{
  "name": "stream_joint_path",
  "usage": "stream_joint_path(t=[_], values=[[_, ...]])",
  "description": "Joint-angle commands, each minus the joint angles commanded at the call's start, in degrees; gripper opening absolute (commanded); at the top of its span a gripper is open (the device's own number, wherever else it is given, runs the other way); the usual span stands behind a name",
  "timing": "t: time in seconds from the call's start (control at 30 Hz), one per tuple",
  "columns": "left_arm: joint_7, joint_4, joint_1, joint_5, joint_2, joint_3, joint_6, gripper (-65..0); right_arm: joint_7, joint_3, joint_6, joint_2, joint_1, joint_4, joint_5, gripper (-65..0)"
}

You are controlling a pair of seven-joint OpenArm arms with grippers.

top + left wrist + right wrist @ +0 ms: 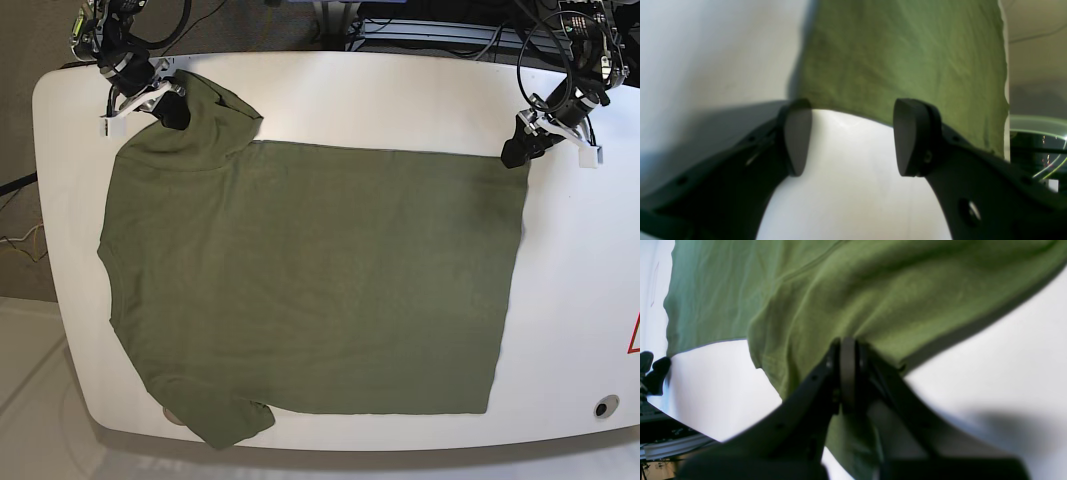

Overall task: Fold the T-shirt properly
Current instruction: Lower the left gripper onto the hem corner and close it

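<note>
The olive-green T-shirt lies spread flat on the white table, its hem toward the right and its sleeves toward the left of the base view. At the far-left sleeve, my right gripper is shut on a bunched fold of the T-shirt, and the right gripper shows its pads pressed together on the cloth. My left gripper sits at the far-right hem corner. The left gripper is open, with the edge of the T-shirt just at its fingertips.
Cables and dark equipment crowd the space behind the table's far edge. A red mark and a small round hole sit near the right edge. The near sleeve reaches close to the front edge.
</note>
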Motion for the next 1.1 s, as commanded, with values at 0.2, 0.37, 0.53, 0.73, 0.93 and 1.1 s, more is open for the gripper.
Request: stream_joint_path(t=[0.2, 0.37, 0.53, 0.73, 0.93, 1.1], values=[[-0.4, 0.0, -1.1, 1.7, -0.1, 3.2, 0.4, -30.0, 0.2, 0.0, 0.31, -0.1, 0.1, 0.0, 0.2, -65.0], [-0.3, -0.3, -1.6, 1.5, -0.1, 4.5, 0.5, -31.5, 0.2, 0.1, 0.47, 0.0, 0.2, 0.0, 0.4, -65.0], [0.5, -0.4, -2.0, 1.6, 0.1, 5.1, 0.0, -42.9, 0.5, -0.1, 0.77, -0.1, 0.3, 0.1, 0.4, -65.0], [0.7, -0.3, -2.7, 1.6, 0.5, 4.7, 0.0, -48.1, 0.8, -0.1, 0.89, -0.2, 0.4, 0.2, 0.6, -65.0], [1.1, -0.6, -3.4, 2.6, 1.9, 3.6, -0.1, -42.0, 0.7, -0.1, 1.05, -0.1, 0.4, 0.3, 0.9, -65.0], [1.1, -0.9, -3.8, 3.2, 2.2, 3.5, -0.1, -46.6, 0.8, -0.1, 1.14, -0.1, 0.5, 0.2, 0.9, -65.0]])
